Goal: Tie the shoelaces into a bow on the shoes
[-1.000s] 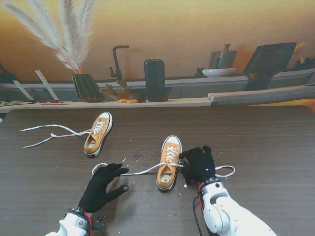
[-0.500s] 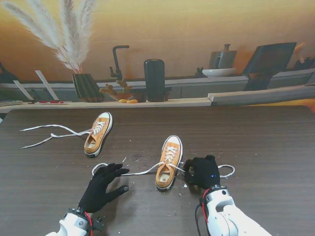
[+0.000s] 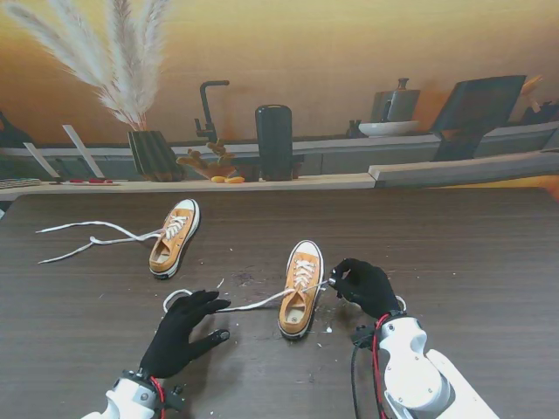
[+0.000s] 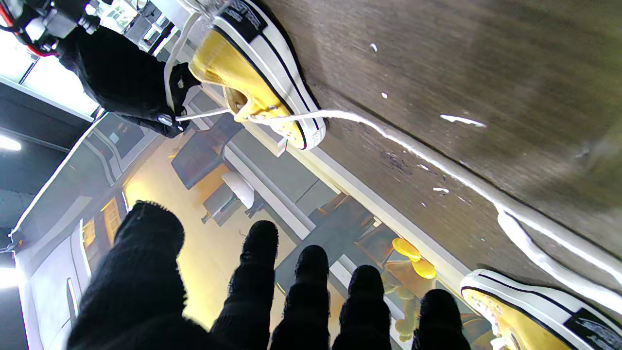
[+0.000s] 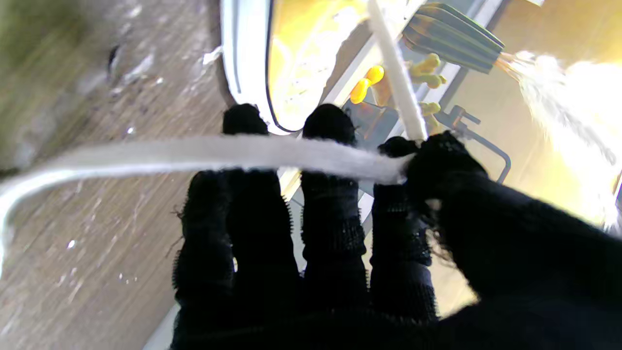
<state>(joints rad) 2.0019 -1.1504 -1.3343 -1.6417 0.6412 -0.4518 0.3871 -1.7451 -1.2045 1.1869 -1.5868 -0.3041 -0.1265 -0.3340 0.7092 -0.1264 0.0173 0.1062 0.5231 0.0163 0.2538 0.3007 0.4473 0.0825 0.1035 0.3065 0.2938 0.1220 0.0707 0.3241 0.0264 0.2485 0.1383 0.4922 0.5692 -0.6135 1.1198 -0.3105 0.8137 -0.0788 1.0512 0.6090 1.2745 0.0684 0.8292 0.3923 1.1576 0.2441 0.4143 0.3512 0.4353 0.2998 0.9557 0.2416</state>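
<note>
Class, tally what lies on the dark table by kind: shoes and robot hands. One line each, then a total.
Shoes: 2, nearer shoe, farther shoe
Robot hands: 2, left hand, right hand
Total: 4

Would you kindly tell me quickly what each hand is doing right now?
Left hand: open, fingers spread, holding nothing.
Right hand: shut on the white shoelace of the nearer orange sneaker.

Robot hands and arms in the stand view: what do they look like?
Both the left robot hand and right robot hand wear black knitted five-finger gloves. The right forearm has a smooth white shell; red and black cables run at both wrists.
</note>
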